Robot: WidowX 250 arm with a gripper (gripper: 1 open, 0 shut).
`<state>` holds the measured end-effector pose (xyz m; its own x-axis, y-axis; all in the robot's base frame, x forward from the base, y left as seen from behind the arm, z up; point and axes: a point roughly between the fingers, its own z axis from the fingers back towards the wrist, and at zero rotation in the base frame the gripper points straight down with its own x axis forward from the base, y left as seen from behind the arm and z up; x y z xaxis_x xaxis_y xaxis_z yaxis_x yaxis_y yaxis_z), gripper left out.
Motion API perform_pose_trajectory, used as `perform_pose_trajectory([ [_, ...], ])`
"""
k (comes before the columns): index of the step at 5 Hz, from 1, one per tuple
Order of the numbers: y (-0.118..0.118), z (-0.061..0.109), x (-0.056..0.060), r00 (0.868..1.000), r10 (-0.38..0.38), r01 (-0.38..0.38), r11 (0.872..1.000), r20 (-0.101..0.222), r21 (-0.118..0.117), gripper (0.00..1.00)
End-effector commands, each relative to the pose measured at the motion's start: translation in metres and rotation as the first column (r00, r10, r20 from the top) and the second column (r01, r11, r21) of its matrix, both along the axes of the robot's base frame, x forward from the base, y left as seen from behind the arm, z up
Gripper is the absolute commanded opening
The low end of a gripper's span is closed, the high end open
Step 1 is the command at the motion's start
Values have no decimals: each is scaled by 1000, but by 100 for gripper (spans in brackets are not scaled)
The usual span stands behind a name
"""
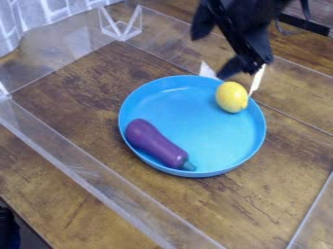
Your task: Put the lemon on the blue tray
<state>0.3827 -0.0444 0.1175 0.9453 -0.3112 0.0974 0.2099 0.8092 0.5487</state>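
Item, scene: one robot arm over a brown wooden table (78,107), bordered at the left and front by a clear plastic barrier (78,156)

Item, the blue tray (169,122): round, shallow-rimmed, flat on the table near the middle of the view

Item, the lemon (232,96): small, yellow, oval; lies inside the blue tray against its far right rim, free of any grip

Item, purple eggplant (158,143): lies in the same tray along the near left side, well apart from the lemon; no part in the task

Item, the gripper (242,66): dark, blurred, above and just behind the lemon, beyond the tray's far edge; not touching the fruit. Fingers: too smeared to tell whether apart or together; nothing appears between them

Item, pale upright strip (259,78) beside the gripper tip: identity unclear, possibly a glare mark or part of the tool

Item, step in hand: by judgement, the placing step looks complete, since the lemon sits within the rim and nothing holds it. What remains is retreat

Item, next move: by judgement, calls for a clean lift up and away from the tray, keeping clear of the lemon so it does not get nudged over the low rim it rests against; no further grasp seems needed

Item, brands, labels, writing: none readable on tray, fruit, arm or barrier
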Motion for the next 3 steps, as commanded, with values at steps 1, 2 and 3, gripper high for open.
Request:
perform_pose_trajectory([
  [1,-20,12,19,997,4,-2,1000,74,-25,100],
  [2,-24,-4,33,998,19,-17,1000,64,-26,100],
  [3,-30,-15,49,996,61,-60,998,58,-30,100],
])
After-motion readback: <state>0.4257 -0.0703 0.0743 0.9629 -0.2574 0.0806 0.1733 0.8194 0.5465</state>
